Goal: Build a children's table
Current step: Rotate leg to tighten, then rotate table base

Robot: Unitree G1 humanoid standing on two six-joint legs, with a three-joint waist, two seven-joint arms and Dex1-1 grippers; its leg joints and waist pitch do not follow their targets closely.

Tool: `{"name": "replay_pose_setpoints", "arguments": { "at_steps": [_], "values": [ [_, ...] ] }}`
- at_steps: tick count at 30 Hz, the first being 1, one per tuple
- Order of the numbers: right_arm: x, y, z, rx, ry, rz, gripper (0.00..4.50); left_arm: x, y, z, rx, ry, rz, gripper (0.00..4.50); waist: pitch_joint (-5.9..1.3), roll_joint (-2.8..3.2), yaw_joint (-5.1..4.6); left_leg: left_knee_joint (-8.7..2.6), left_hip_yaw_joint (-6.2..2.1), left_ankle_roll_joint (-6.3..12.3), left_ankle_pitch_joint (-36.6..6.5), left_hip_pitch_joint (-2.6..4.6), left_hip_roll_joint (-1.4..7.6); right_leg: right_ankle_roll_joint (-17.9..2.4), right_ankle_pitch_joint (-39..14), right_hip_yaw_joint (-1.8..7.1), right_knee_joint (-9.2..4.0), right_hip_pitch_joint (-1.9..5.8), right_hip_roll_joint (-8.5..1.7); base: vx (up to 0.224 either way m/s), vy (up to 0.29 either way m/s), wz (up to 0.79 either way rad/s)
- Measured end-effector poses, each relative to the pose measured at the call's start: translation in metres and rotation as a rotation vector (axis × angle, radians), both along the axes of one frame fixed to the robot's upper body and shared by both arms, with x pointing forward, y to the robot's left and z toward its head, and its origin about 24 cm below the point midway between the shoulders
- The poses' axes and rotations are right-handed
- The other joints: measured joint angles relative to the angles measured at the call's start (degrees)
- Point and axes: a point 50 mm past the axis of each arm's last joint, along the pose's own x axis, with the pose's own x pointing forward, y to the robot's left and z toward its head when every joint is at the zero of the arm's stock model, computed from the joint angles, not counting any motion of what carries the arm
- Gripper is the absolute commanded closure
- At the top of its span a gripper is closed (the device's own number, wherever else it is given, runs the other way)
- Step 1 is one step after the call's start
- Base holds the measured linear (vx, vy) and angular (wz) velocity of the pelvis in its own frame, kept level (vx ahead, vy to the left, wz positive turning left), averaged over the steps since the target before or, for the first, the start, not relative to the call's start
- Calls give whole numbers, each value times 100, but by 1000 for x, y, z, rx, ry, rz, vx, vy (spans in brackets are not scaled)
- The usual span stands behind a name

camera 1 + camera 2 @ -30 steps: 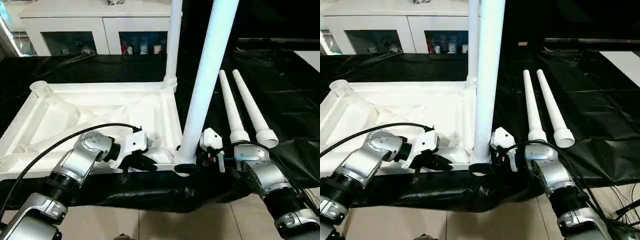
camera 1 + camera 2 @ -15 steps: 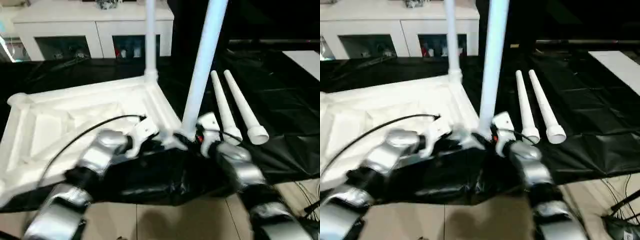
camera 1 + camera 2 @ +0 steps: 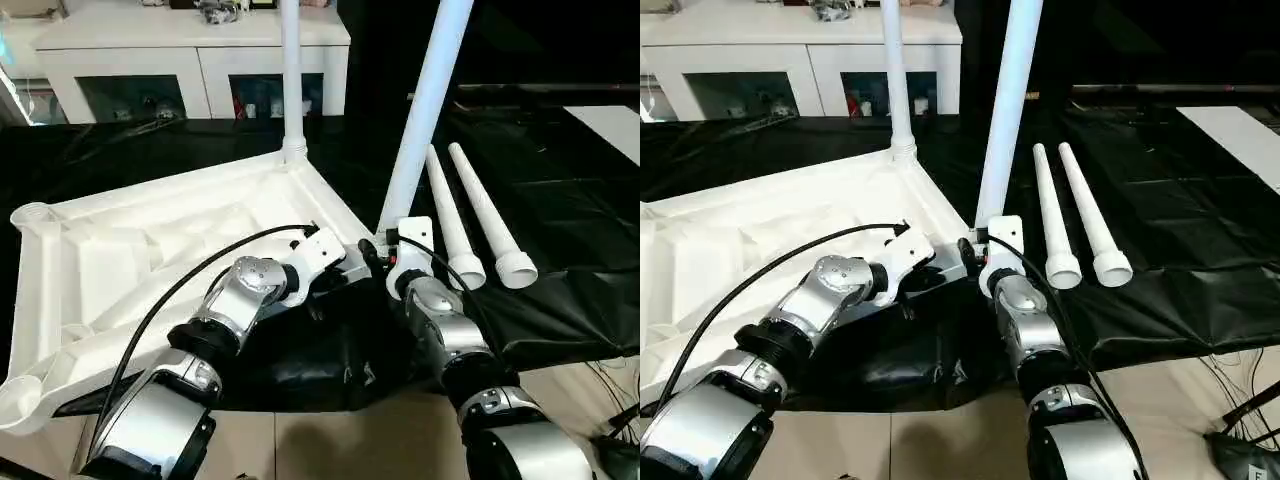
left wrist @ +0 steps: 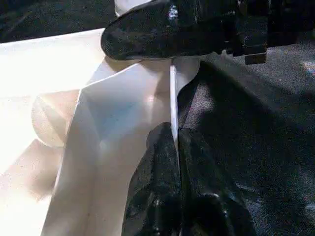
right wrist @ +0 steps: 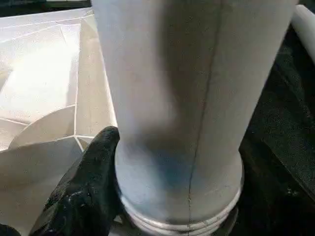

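The right end effector (image 5: 113, 196) wraps the base of the near leg (image 3: 425, 110) at its corner socket; the left end effector (image 4: 174, 147) pinches the tabletop's (image 3: 150, 250) rim beside it. The white top lies ribs-up on the black-draped table (image 3: 560, 200), overhanging the near edge. A hard pull could drag it off, or tilt the leg loose.

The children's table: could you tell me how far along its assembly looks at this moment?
Two legs stand in the upturned tabletop: the far leg and the near leg, which the right gripper grasps at its base. The left gripper pinches the tabletop's rim. Two loose legs remain.
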Motion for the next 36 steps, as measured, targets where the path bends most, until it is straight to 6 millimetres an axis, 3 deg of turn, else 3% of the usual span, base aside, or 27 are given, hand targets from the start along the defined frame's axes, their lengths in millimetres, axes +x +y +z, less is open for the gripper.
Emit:
{"name": "replay_pose_setpoints", "arguments": {
  "at_steps": [7,14,16,17,20,22,25,27,29,31,33,36],
  "values": [
    [-5,-4,2,57,-46,6,78,-2,0,1,-16,-33,-53,450,1,0,56,-54,-1,1,1,-11,-10,-1,7,1,5,-24,-1,0,0,0],
    [-16,-18,10,40,-134,-19,78,-3,-10,5,-79,-123,-71,450,6,5,198,-87,1,-4,30,-65,1,18,66,-2,24,-52,3,0,0,0],
    [-18,-20,17,32,-173,-19,78,-2,-12,7,-107,-163,-43,450,6,6,190,-63,1,-1,36,-117,17,31,66,-6,21,-82,13,0,0,0],
    [-20,-20,21,28,-198,-19,70,0,-13,9,-141,-178,-19,422,6,5,178,-47,1,10,59,-140,24,39,61,-11,21,-95,15,0,0,0],
    [-24,-20,28,20,-243,-26,67,8,-20,28,-212,-238,18,398,8,2,171,0,5,78,94,-211,33,46,56,-8,13,-138,18,0,0,0],
    [-26,-21,31,16,-260,-35,67,14,-18,37,-217,-276,34,405,8,2,139,11,15,98,81,-216,26,46,56,0,13,-142,11,0,0,0],
    [-25,-24,35,6,-275,-36,67,17,-14,42,-229,-303,70,358,9,0,129,12,15,100,80,-214,26,45,55,-1,12,-140,10,0,0,0],
    [-26,-25,35,-1,-266,-34,67,20,-10,43,-233,-314,110,369,9,0,123,12,14,94,82,-209,29,45,55,-3,16,-137,10,0,0,0],
    [-29,-26,34,-17,-260,-27,67,25,4,47,-235,-339,202,316,11,-2,107,14,14,79,78,-208,33,46,56,-5,21,-136,12,0,0,0],
    [-34,-30,33,-33,-266,-12,67,31,23,59,-247,-383,282,315,14,-5,83,15,13,62,71,-207,36,49,62,-7,23,-137,12,0,0,0],
    [-40,-34,34,-42,-293,27,67,35,51,79,-258,-463,370,304,15,-6,54,16,13,61,70,-202,38,49,63,-9,26,-135,13,0,0,0],
    [-59,-30,45,-47,-417,233,67,27,104,104,-263,-576,519,271,15,-9,15,20,11,62,70,-198,50,50,61,-14,24,-135,24,0,0,0]
  ]
}}
